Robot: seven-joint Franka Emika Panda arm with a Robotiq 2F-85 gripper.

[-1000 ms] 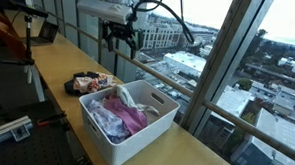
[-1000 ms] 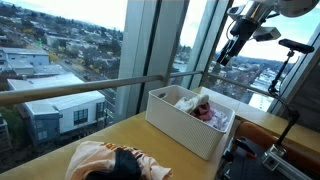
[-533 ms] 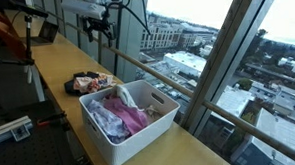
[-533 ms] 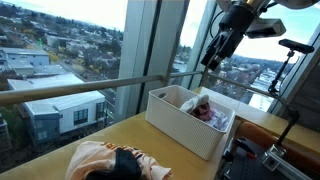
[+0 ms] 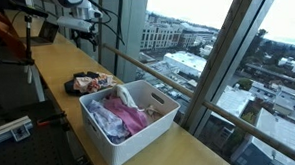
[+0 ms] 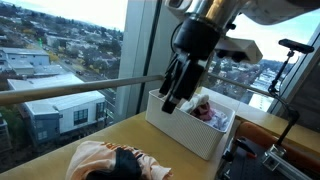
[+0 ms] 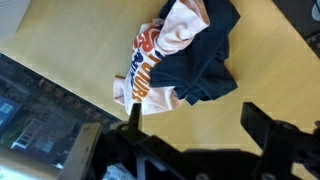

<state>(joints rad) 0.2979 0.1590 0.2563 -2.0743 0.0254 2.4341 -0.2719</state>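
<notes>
Daylight floods in through the tall windows, glaring at upper right in both exterior views; the wrist view is soft.

Tall windows (image 6: 70,60) — pale wooden table (image 6: 195,165)

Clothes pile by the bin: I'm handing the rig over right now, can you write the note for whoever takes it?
Gripper: open, empty, hanging above the clothes pile, not touching it.
Pile: bunched on the table, outside the bin.
Done: some clothes lie in the bin.
Left: likely the pile, not yet grasped.
</notes>
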